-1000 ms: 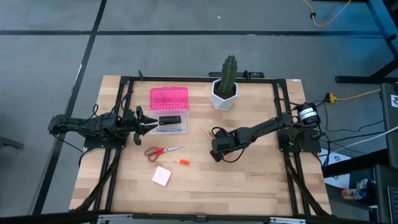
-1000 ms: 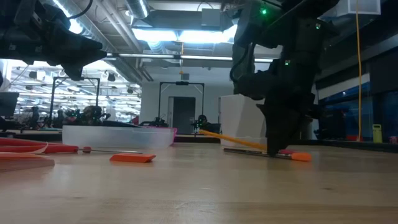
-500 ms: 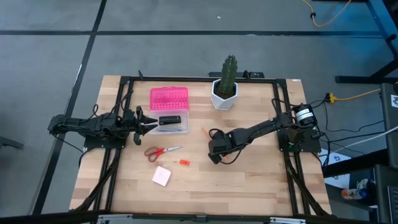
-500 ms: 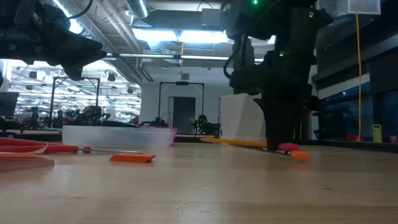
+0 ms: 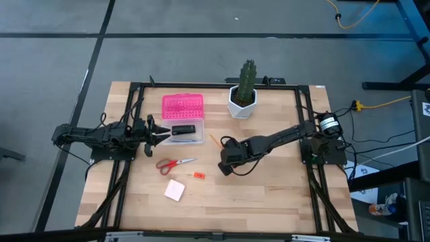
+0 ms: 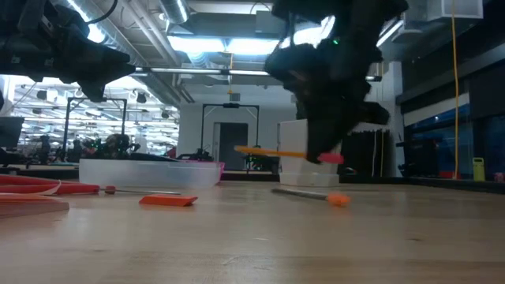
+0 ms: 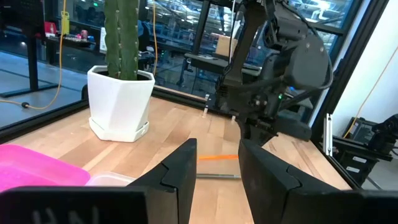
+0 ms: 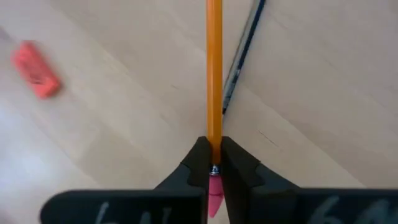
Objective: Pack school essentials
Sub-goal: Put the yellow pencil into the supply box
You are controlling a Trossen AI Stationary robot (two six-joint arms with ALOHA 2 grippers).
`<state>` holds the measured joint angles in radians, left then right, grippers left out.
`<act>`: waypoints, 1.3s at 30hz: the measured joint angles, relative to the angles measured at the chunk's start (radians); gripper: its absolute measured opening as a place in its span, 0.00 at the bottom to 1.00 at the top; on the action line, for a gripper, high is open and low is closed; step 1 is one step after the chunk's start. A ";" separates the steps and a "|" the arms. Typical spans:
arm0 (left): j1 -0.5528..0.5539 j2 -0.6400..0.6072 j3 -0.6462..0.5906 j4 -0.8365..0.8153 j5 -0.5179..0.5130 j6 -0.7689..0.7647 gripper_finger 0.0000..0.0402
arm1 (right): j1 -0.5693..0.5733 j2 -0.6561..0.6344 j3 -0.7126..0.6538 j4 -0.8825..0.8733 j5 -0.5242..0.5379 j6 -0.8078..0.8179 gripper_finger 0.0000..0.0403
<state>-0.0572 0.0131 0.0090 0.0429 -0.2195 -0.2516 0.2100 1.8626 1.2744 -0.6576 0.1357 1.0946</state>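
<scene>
My right gripper is shut on the orange pencil, above the table's middle. A thin dark pen lies flat on the wood beneath it, also visible in the low view. The tiny orange-red piece, the red-handled scissors and the pink square pad lie flat to the left of the gripper. A black oblong block sits in the clear box. My left gripper waits open at the table's left, level, beside that box. My right gripper pinches the pencil between its two fingertips just ahead of the pink eraser end. The fingers come from above, slanting steeply down. The pencil is lifted clear of the table and lies nearly level, its tip toward the far left.
The clear box with its pink lid stands at the far left of the table. A cactus in a white pot stands at the far middle. Bare wood lies near the front and right edges.
My right gripper has risen and moved toward the table's left, taking the pencil with it. The pencil has come off the table and now hangs nearly level. The pen has stayed on the wood.
</scene>
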 joint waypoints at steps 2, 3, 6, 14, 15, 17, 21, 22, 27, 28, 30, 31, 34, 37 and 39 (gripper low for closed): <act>0.000 0.000 0.000 0.000 0.000 0.000 0.28 | -0.013 0.000 0.025 0.001 0.002 -0.021 0.05; 0.000 0.000 0.000 0.000 0.000 0.000 0.28 | -0.022 -0.001 0.037 0.002 0.002 -0.031 0.05; 0.000 0.000 0.000 0.000 0.000 0.000 0.28 | -0.056 -0.001 0.074 0.001 0.001 -0.066 0.05; 0.000 0.000 0.000 0.000 0.000 0.000 0.28 | -0.192 0.019 0.181 0.076 -0.076 -0.243 0.05; 0.000 0.000 0.000 0.000 0.000 0.000 0.28 | -0.209 0.037 0.202 0.098 -0.093 -0.269 0.05; 0.000 0.000 0.000 0.000 0.000 0.000 0.28 | -0.236 0.087 0.250 0.123 -0.119 -0.319 0.05; 0.000 0.000 0.000 0.000 0.000 0.000 0.28 | -0.276 0.218 0.387 0.126 -0.161 -0.420 0.05; 0.000 0.000 0.000 0.000 0.000 0.000 0.28 | -0.284 0.249 0.425 0.124 -0.163 -0.442 0.05; 0.000 0.000 0.000 0.000 0.000 0.000 0.28 | -0.306 0.379 0.617 0.108 -0.166 -0.541 0.05; 0.000 0.000 0.000 0.000 0.000 0.000 0.28 | -0.306 0.396 0.645 0.095 -0.169 -0.563 0.05; 0.000 0.000 0.000 0.000 0.000 0.000 0.28 | -0.306 0.431 0.697 0.068 -0.183 -0.622 0.05; 0.000 0.000 0.000 0.000 0.000 0.000 0.28 | -0.304 0.448 0.714 0.040 -0.189 -0.647 0.05; 0.000 0.000 0.000 0.000 0.000 0.000 0.28 | -0.303 0.482 0.736 -0.028 -0.206 -0.697 0.05; 0.000 0.000 0.000 0.000 0.000 0.000 0.28 | -0.304 0.495 0.736 -0.038 -0.217 -0.721 0.07; 0.000 0.000 0.000 0.000 0.000 0.000 0.28 | -0.304 0.496 0.736 -0.037 -0.209 -0.722 0.09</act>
<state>-0.0571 0.0128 0.0090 0.0429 -0.2195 -0.2520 -0.0942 2.3585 2.0109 -0.6942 -0.0731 0.3731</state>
